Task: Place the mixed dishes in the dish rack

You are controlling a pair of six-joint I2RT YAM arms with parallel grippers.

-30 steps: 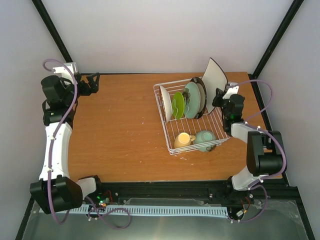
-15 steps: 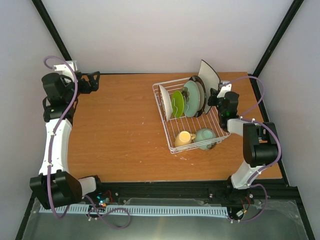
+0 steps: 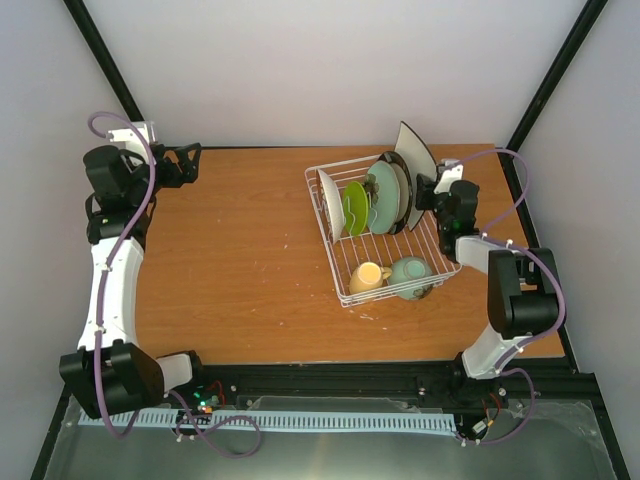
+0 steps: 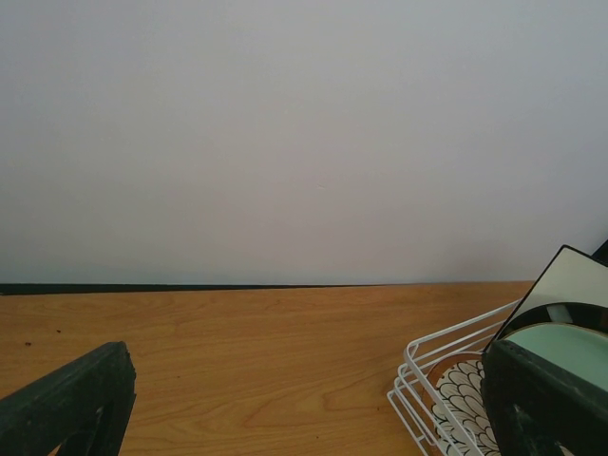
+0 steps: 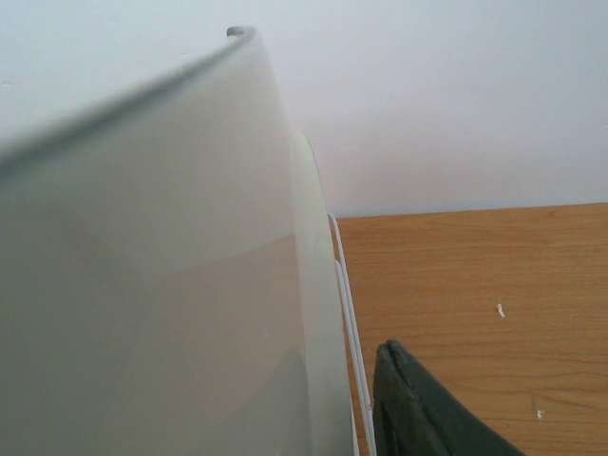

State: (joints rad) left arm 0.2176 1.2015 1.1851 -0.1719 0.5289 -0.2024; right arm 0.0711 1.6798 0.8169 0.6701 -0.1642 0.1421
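The white wire dish rack (image 3: 343, 292) sits right of centre. Upright in its prongs stand a white petal-patterned plate (image 3: 330, 205), a lime green plate (image 3: 356, 209), a pale teal plate (image 3: 384, 196) and a dark striped-rim plate (image 3: 402, 188). A yellow mug (image 3: 366, 277) and a mint-green bowl (image 3: 410, 277) lie in its front part. The square white plate (image 3: 414, 156) stands on edge at the rack's right end. My right gripper (image 3: 428, 192) is at its lower edge, and its visible finger (image 5: 418, 408) stands apart from the plate's face (image 5: 171, 266). My left gripper (image 3: 190, 162) is open and holds nothing at the far left.
A rack wire (image 5: 347, 313) runs between the square plate and my right finger. In the left wrist view the rack's corner (image 4: 446, 351) and the petal plate (image 4: 465, 399) show at lower right. Bare wood lies left of the rack; black frame posts flank the back wall.
My right arm has swung left and brought the square plate more upright against the rack's right end. Its jaws have loosened from the plate. The left arm has stayed put.
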